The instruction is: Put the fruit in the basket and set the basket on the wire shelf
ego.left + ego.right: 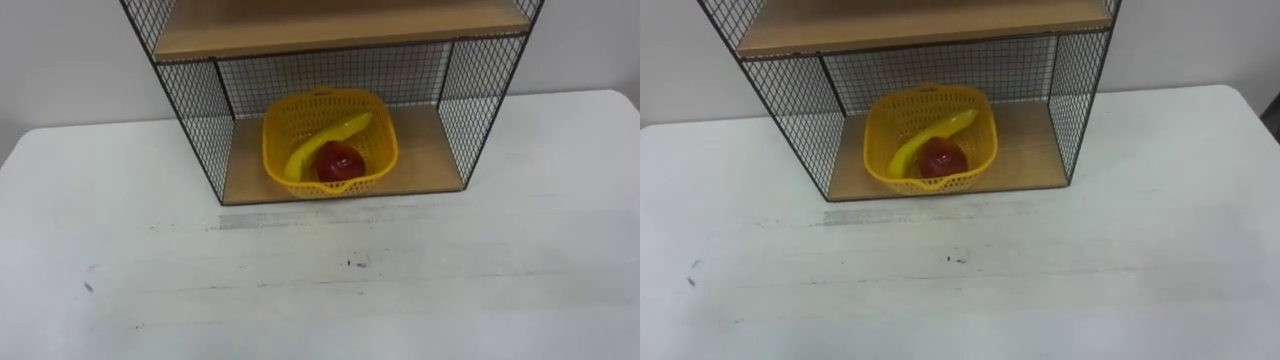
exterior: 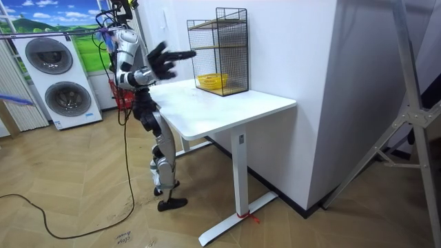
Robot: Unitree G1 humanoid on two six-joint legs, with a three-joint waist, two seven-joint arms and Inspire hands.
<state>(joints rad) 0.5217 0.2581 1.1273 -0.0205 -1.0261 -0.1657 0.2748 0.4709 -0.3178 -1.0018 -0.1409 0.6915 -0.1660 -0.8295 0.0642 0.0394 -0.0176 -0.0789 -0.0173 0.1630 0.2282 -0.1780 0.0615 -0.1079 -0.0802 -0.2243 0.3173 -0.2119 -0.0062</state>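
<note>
A yellow plastic basket stands on the bottom wooden board of the black wire shelf, at the back of the white table. In it lie a yellow banana and, beside it at the front, a red apple. In the room view the basket shows inside the shelf. I stand at the table's near end with both arms raised above its edge. My right hand has its fingers spread; my left hand reaches out straight. Both are well short of the shelf and hold nothing.
The shelf has a second wooden board above the basket and stands against the white wall. Two washing machines stand behind me at the room view's left. A white partition rises beyond the table's far side.
</note>
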